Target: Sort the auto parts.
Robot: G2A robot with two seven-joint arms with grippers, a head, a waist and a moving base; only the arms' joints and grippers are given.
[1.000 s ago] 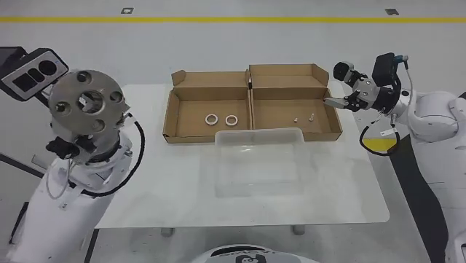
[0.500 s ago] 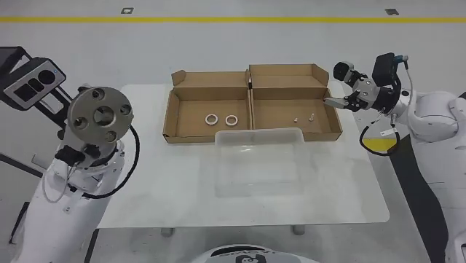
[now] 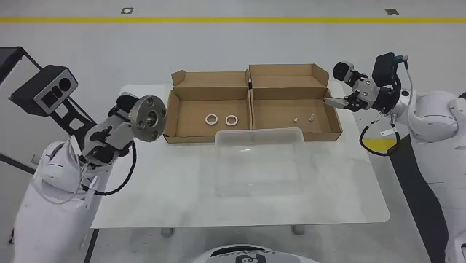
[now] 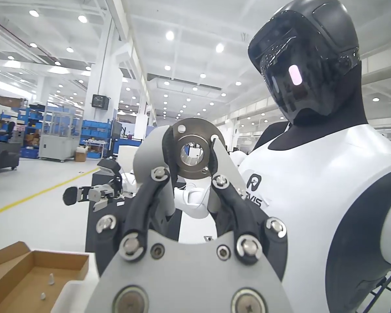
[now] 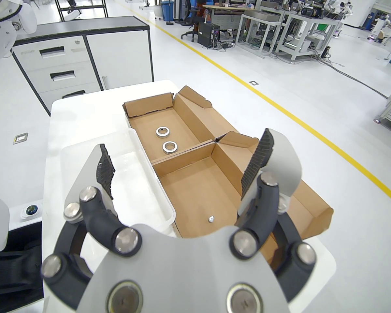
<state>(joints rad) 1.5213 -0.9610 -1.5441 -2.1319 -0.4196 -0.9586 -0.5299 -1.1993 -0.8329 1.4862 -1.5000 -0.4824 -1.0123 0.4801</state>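
Note:
My left gripper (image 4: 190,156) is shut on a grey metal flange (image 4: 192,151) with a centre bore and bolt holes, held up in the air. In the top view that flange (image 3: 148,118) hangs just left of the left cardboard box (image 3: 172,110). That box holds two silver rings (image 3: 211,119) (image 3: 231,120). The right cardboard box (image 3: 331,114) holds small bolts (image 3: 311,116). My right gripper (image 5: 185,164) stands open and empty above the right box's outer end (image 3: 341,101). The rings (image 5: 170,146) and one bolt (image 5: 210,219) show in the right wrist view.
A clear plastic bin (image 3: 218,168) sits on the white table (image 3: 145,205) in front of the two boxes. A grey drawer cabinet (image 5: 68,53) stands beyond the table's far end. Bare tabletop lies to the bin's left and right.
The left arm swung the flange down from high near the camera toward the left box's outer side, tilting it partly. The right arm stayed still.

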